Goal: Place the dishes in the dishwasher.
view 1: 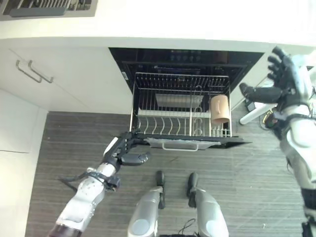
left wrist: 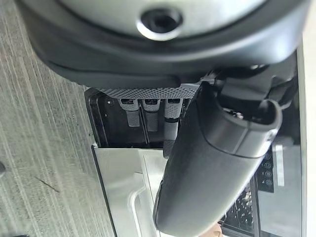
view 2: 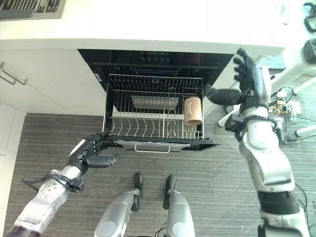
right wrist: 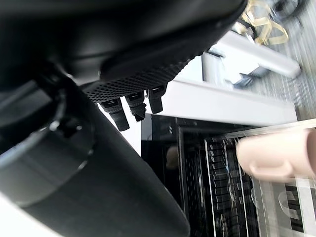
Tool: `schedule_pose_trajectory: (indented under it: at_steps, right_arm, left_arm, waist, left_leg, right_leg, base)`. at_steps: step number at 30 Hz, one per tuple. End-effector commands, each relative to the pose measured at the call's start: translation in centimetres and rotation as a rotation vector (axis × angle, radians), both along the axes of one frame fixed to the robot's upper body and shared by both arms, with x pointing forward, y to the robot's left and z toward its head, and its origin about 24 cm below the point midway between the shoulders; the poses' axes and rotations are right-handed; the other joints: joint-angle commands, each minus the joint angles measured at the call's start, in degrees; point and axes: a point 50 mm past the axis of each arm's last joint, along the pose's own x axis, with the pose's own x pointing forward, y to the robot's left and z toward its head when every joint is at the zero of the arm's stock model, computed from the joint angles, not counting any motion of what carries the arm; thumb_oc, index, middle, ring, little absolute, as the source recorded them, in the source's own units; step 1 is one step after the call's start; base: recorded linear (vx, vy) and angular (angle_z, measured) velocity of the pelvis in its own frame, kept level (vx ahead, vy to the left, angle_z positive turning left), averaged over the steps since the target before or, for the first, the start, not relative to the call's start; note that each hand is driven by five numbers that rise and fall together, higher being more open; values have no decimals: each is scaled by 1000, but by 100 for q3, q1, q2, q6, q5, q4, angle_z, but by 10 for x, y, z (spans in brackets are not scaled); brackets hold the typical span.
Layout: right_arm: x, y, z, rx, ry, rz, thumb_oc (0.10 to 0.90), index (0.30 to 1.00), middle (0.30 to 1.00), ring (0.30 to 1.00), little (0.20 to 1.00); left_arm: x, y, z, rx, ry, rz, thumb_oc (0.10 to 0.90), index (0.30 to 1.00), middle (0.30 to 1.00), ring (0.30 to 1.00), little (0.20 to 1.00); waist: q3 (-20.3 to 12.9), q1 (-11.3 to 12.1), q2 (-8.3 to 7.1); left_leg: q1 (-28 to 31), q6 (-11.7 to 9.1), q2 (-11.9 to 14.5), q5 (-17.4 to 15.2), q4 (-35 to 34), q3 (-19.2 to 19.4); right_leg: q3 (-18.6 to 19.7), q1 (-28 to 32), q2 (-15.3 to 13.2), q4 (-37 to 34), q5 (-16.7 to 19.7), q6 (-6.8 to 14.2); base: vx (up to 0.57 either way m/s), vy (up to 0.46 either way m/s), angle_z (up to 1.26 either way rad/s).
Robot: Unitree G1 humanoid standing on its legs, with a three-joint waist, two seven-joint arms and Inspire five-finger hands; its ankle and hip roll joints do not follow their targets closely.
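Your left hand [view 1: 124, 149] is low, at the front left corner of the pulled-out silver wire dishwasher rack [view 1: 148, 90]. Its fingers reach onto the rack's front edge, thumb out to the side, pinching nothing.

In the rack, a tan round cup [view 1: 220, 109] lies on its side on the right. A flat silver tray [view 1: 178, 100] lies near the back. The curved plate slots in front are bare.

Your right hand [view 1: 285, 78] is up high, right of the rack, fingers spread wide and holding nothing. It is much nearer the white tabletop [view 1: 187, 19] above, so I think it should fetch the next dish.
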Motion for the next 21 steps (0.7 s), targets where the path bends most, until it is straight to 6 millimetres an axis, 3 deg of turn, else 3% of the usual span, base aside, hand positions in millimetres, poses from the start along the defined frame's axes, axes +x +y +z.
schedule_pose_trajectory:
  at_steps: [1, 6, 13, 21]
  right_arm:
    - [-18, 2, 37, -40, -291, 95, 800, 900, 900, 900, 900]
    - [-38, 6, 21, 41, -386, 149, 800, 900, 900, 900, 900]
    - [-54, -5, 4, 0, -404, 100, 800, 900, 900, 900, 900]
    - [-62, -10, 3, -63, -387, 114, 800, 900, 900, 900, 900]
  left_arm:
    - [-3, -14, 102, -92, -664, -32, 800, 900, 900, 900, 900]
    - [-12, -4, 111, -136, -774, 28, 800, 900, 900, 900, 900]
    - [-22, 6, 111, -212, -821, 55, 800, 900, 900, 900, 900]
    - [-33, 18, 104, -222, -813, 107, 800, 900, 900, 900, 900]
  waist:
    - [-1401, -159, 73]
    - [-1698, -242, 70]
    - [-1949, -319, 112]
    - [-2010, -267, 56]
  left_leg:
    - [-4, -38, 267, -1180, 669, 256]
    - [211, -48, 255, -1252, 669, 231]
    - [444, -65, 227, -1375, 669, 174]
    - [600, -71, 119, -1382, 669, 197]
  right_leg:
    - [125, 220, 147, 88, -835, 321]
    - [126, 418, 150, 88, -896, 320]
    - [97, 636, 177, 88, -988, 310]
    - [91, 676, 204, 88, -1074, 232]
  base:
    - [89, 13, -6]
    - [50, 20, -9]
    - [22, -3, 1]
    - [32, -67, 3]
